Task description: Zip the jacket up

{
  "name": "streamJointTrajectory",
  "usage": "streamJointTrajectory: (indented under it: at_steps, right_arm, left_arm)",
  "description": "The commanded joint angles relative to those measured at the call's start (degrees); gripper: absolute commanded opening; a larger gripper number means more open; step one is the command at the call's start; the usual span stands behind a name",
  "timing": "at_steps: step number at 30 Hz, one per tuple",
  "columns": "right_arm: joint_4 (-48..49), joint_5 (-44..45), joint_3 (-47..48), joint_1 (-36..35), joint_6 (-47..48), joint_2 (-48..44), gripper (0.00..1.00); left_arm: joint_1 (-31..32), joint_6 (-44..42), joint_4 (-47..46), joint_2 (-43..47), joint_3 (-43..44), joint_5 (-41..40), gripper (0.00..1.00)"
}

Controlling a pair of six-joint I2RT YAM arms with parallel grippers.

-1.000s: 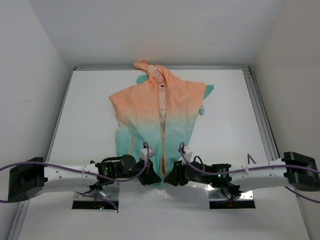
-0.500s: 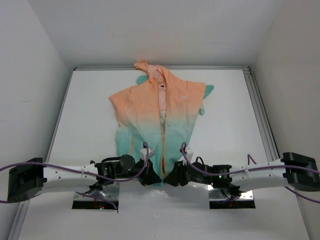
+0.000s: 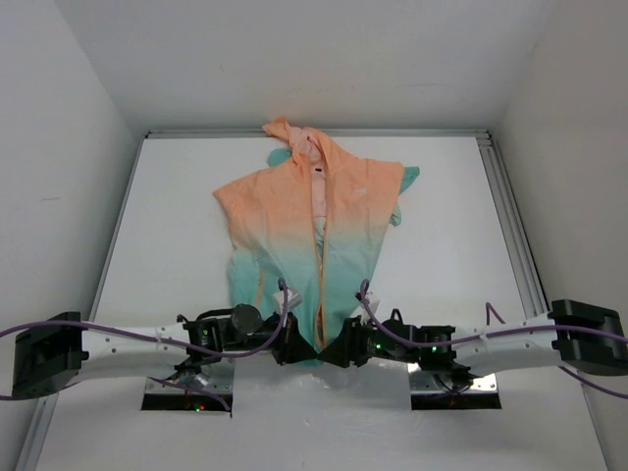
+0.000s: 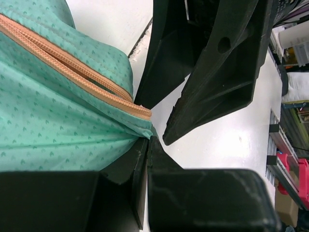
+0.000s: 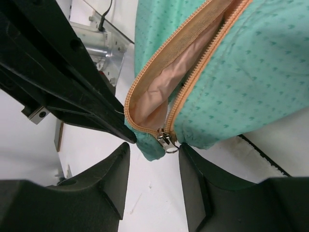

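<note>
At near edge of worktop [image 3: 177, 216], centre: jacket [image 3: 314, 226] hem; hood lies toward far edge. left gripper [image 4: 147, 142] pinches hem corner. right gripper [image 5: 153, 162] fingers spread around zipper slider [image 5: 167, 140], not gripping. Risk: thin fabric slips from pinch, or closing fingers miss slider, bunching hem and jamming teeth.

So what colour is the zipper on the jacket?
Orange; the zipper shows best in the right wrist view.

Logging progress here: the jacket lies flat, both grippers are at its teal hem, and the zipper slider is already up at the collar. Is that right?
Not the slider: it sits at the teal hem, below the parted zipper teeth, as the right wrist view shows. The jacket does lie flat, with the left gripper and right gripper at its hem.
</note>
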State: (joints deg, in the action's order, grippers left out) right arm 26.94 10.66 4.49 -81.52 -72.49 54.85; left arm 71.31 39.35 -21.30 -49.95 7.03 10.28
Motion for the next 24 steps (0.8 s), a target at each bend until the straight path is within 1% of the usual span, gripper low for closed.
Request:
streamJointTrajectory:
  at_steps: [1, 3, 5, 6, 9, 15, 19, 24]
  right_arm:
    - [5.8, -0.3, -0.6, -0.3, -0.8, -0.4, 0.44]
    - [6.7, 0.4, -1.3, -0.3, -1.3, -0.5, 0.45]
    - [4.5, 0.5, -0.7, -0.3, -1.4, -0.4, 0.46]
    - [4.4, 0.4, -0.8, -0.3, -1.5, -0.4, 0.49]
    - [7.6, 0.1, -1.9, -0.3, -2.2, 0.1, 0.51]
    - [10.3, -0.8, -1.5, -0.3, -1.5, 1.1, 0.51]
    - [11.4, -1.4, -1.7, -0.3, -2.0, 1.7, 0.59]
    - [15.8, -1.5, -3.8, -0.4, -3.3, 2.4, 0.61]
  left_arm:
    - [0.7, 0.5, -3.7, 1.2, -0.4, 1.2, 0.0]
    - [0.6, 0.6, -3.7, 1.4, -0.3, 1.5, 0.0]
    - [0.6, 0.5, -3.7, 1.9, -0.4, 1.3, 0.0]
    - [0.7, 0.5, -3.7, 2.1, -0.4, 1.2, 0.0]
    - [0.6, 0.5, -3.7, 1.8, -0.3, 1.8, 0.0]
    - [0.6, 0.6, -5.2, 0.6, -0.3, 2.6, 0.0]
    - [0.6, 0.8, -5.2, 1.5, -0.4, 2.2, 0.0]
    - [0.7, 1.3, -5.0, 2.9, -1.0, 2.1, 0.0]
